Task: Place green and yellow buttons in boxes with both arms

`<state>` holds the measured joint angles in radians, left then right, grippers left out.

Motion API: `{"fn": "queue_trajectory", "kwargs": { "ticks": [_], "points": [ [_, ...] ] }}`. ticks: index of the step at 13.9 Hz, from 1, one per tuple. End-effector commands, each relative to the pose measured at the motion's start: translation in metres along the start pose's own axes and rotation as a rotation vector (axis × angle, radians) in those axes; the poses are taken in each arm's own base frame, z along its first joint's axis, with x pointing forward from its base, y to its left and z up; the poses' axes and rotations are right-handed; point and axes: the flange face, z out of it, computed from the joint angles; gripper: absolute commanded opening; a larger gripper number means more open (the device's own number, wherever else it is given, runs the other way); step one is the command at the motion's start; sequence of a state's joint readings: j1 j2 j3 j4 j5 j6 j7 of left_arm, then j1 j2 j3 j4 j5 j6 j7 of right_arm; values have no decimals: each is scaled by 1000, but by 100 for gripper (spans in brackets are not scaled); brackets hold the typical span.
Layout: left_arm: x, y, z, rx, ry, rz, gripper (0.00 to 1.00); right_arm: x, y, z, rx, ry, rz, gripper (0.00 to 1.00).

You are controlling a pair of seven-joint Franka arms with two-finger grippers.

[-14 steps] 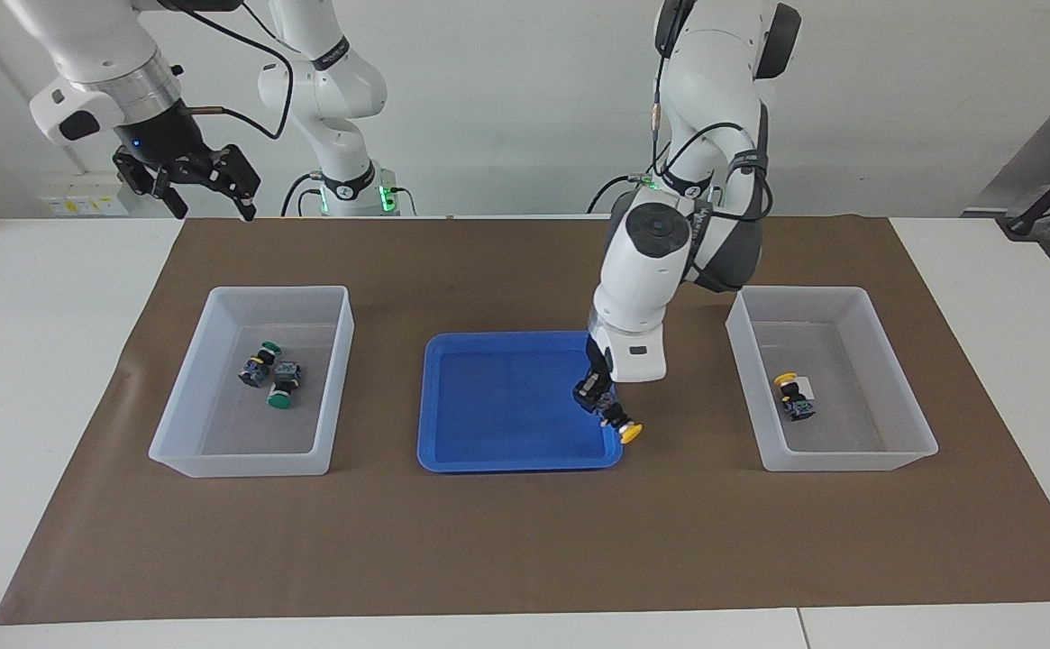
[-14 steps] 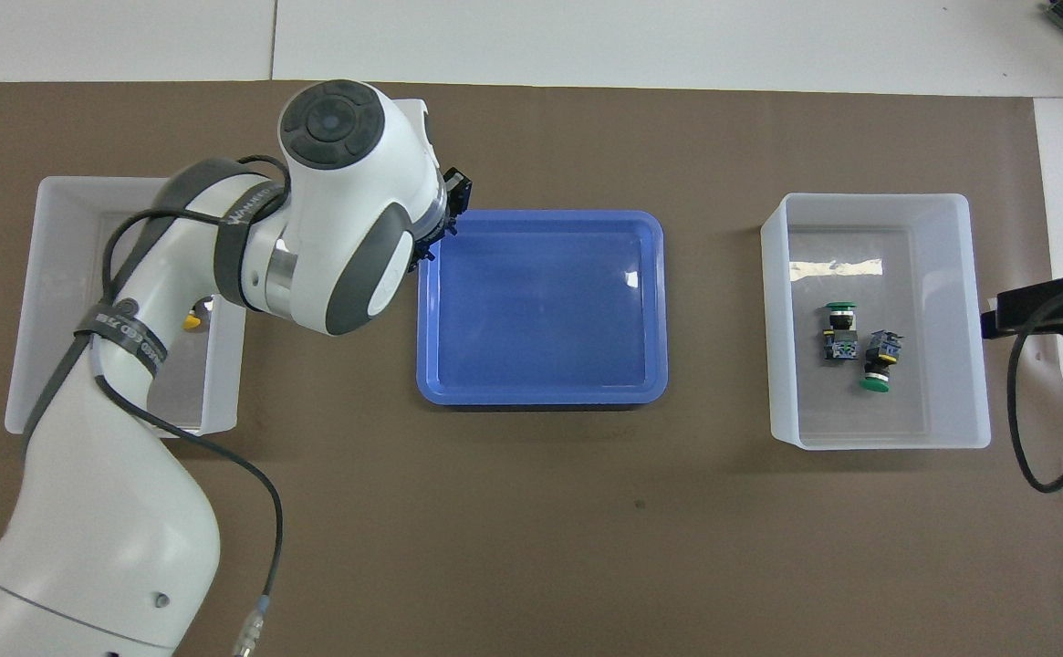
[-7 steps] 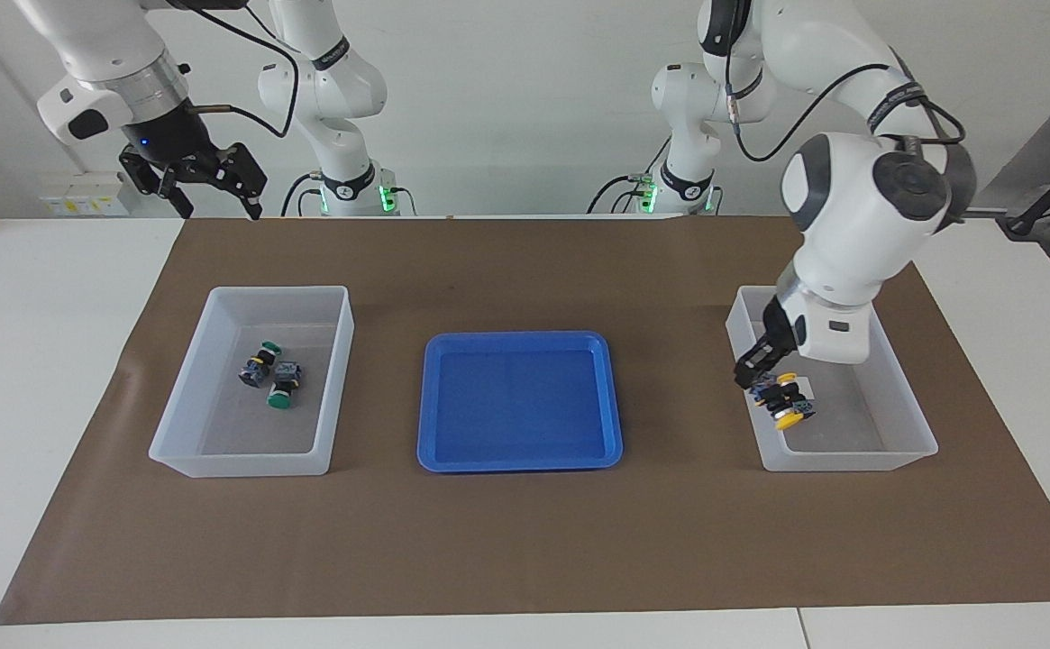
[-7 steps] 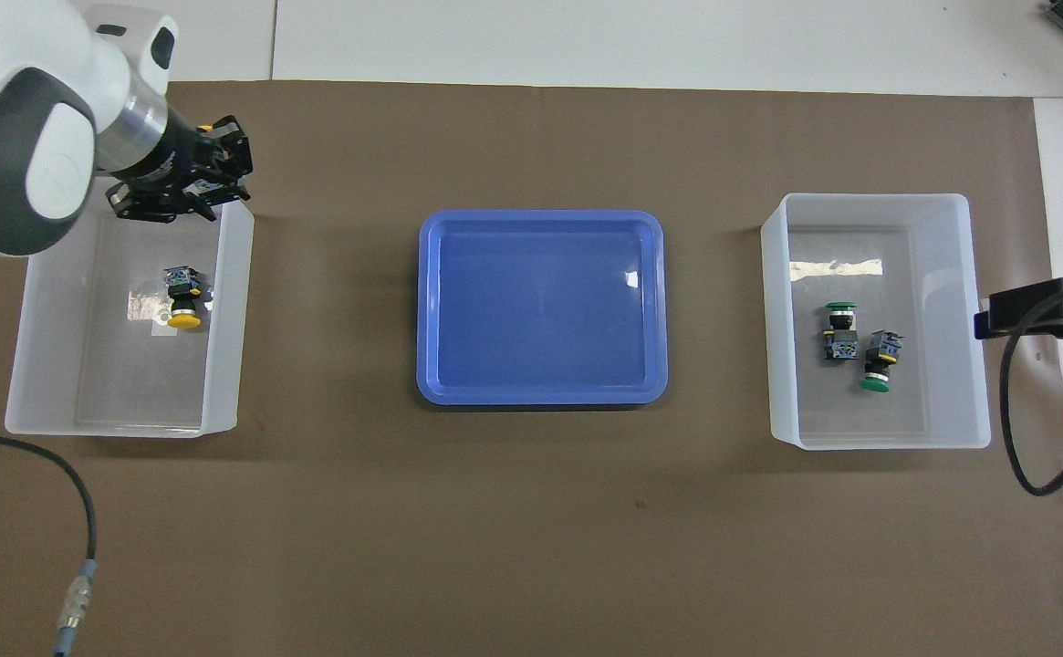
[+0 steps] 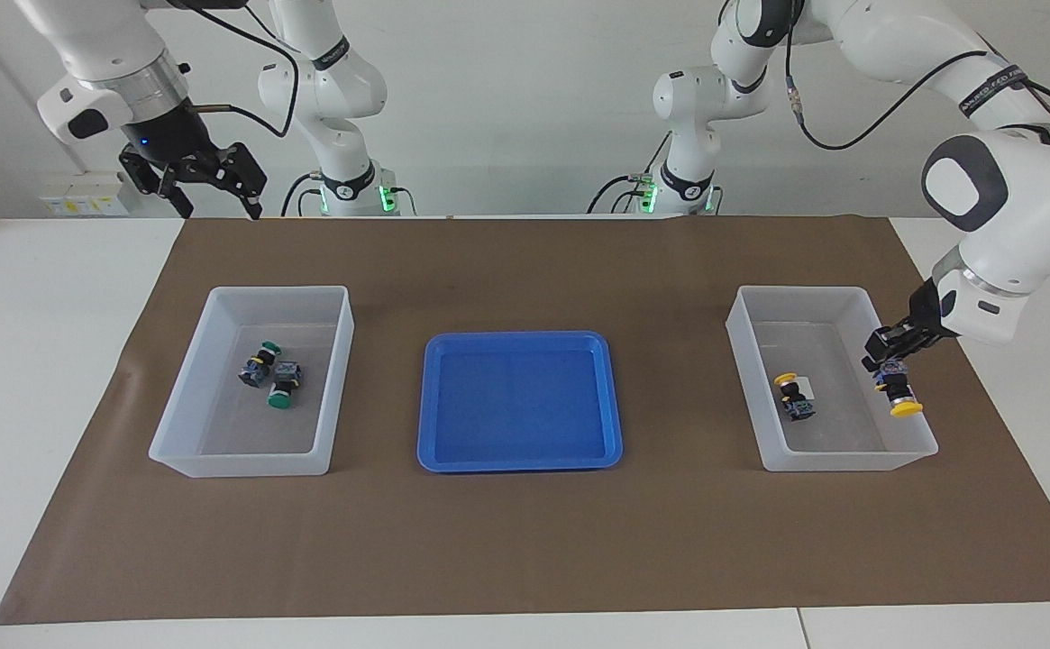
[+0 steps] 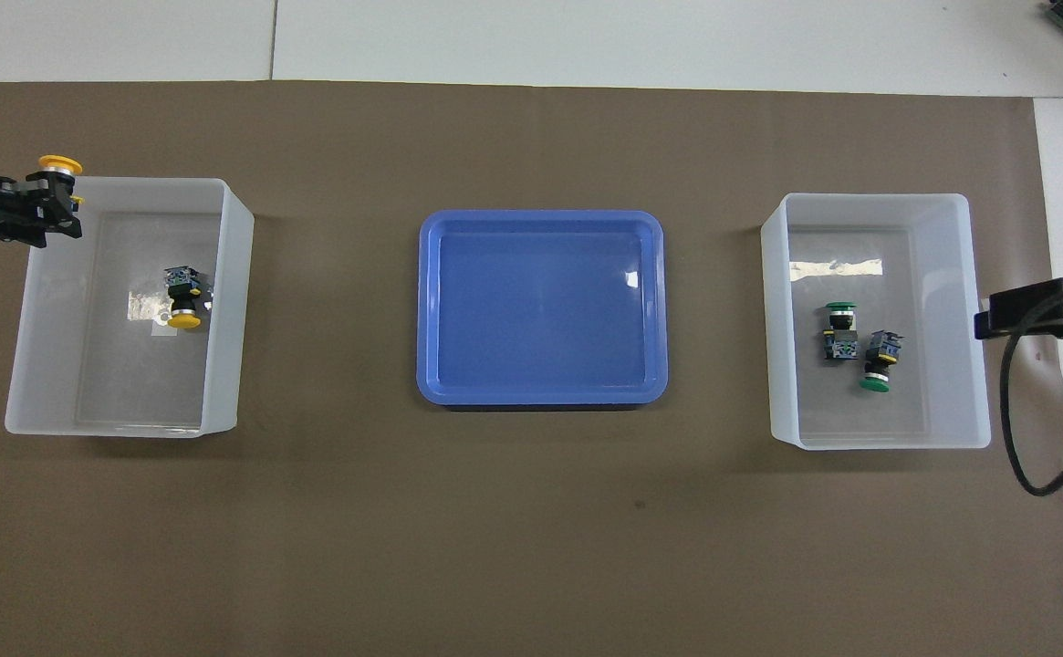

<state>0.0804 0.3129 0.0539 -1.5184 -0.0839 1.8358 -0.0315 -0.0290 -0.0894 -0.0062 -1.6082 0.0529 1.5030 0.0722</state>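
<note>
Facing cam high opp. robots, overhead cam steep down, both share mat (image 5: 525, 532)

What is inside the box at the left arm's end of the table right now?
One yellow button lies on the floor of the box, beside a small white label. The left gripper holds the second yellow button above its outer wall. Nothing hidden.

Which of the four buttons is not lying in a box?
The yellow button held by the left tool over its box's wall; the others lie inside.

Blue tray (image 5: 519, 460) at centre of brown mat (image 5: 525, 541), on white table (image 5: 38, 361).
</note>
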Motion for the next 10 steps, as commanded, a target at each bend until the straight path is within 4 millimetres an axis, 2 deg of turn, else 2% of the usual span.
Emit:
{"fn": "queue_trajectory", "kwargs": {
  "ticks": [1, 6, 8, 10],
  "points": [
    [-37, -11, 27, -14, 45, 46, 0, -3, 0, -3, -1, -4, 10, 100],
    [-80, -19, 81, -9, 44, 47, 0, -3, 0, -2, -1, -5, 10, 100],
    [-90, -20, 97, -7, 30, 55, 0, -3, 0, -3, -1, -4, 10, 100],
    [-90, -23, 115, -2, 52, 50, 0, -3, 0, -3, -1, -4, 10, 100]
  ]
}}
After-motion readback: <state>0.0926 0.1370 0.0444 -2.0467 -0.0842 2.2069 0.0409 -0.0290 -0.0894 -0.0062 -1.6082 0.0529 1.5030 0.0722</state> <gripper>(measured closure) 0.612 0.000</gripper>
